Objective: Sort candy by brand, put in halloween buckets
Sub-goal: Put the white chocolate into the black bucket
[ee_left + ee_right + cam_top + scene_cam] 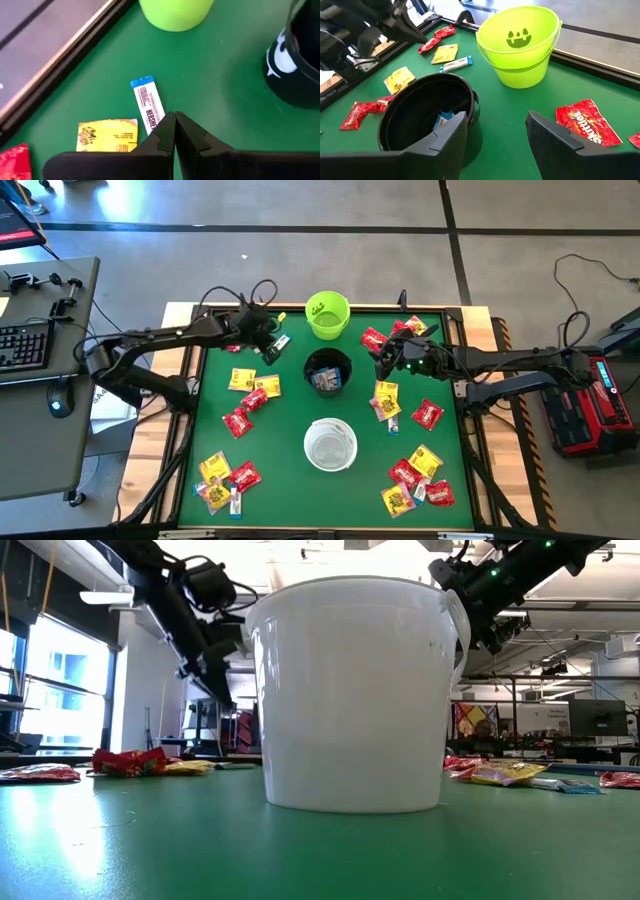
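Three buckets stand in a row down the middle of the green mat: lime green [327, 315], black [328, 371] and white [330, 445]. The black bucket [427, 117] holds blue-and-white packets [445, 119]. Red and yellow candy packets lie scattered on both sides. My left gripper [266, 348] is shut and empty. It hovers above the mat by the near end of a blue-and-white packet [148, 105], which lies flat beside a yellow packet [107, 135]. My right gripper [495, 134] is open and empty, raised just right of the black bucket's rim.
Candy lies in clusters: left of the black bucket [250, 392], at the near left corner [225, 478], near the right [418, 478] and far right [395, 335]. A red Skittles packet [587, 122] lies by my right gripper. The table's raised dark frame [65, 65] runs close behind the left gripper.
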Motion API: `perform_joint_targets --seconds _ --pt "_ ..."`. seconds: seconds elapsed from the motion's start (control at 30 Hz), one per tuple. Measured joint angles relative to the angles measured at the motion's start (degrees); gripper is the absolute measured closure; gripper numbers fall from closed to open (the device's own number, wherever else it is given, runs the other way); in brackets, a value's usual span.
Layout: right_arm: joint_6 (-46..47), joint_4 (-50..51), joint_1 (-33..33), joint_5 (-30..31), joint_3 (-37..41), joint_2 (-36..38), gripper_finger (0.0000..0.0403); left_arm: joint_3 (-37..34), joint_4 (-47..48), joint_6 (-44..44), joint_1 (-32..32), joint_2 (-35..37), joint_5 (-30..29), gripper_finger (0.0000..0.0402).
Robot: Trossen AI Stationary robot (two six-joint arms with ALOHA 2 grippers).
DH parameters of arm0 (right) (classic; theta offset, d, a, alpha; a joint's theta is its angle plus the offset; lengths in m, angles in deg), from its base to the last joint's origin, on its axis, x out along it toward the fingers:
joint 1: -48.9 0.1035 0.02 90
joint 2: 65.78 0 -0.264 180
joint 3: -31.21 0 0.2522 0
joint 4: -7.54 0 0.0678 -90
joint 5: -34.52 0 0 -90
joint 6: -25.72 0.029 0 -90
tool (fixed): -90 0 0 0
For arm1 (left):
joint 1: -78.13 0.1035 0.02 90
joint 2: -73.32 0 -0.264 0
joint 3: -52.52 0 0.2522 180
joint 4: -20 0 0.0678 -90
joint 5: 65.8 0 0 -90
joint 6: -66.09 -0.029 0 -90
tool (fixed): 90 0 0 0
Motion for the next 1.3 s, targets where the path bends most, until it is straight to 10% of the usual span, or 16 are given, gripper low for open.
perform_joint_targets --seconds 0.6,1.3 --pt "-2.5 0.0 0.0 2.7 0.0 0.0 0.0210 0.0 -3.2 -19.3 -4.8 -15.1 -12.8 0.0243" --pt "-2.3 0.5 0.0 2.9 0.0 0.0 0.0210 0.3 -4.2 -13.2 -4.9 -21.5 -12.8 0.0231"
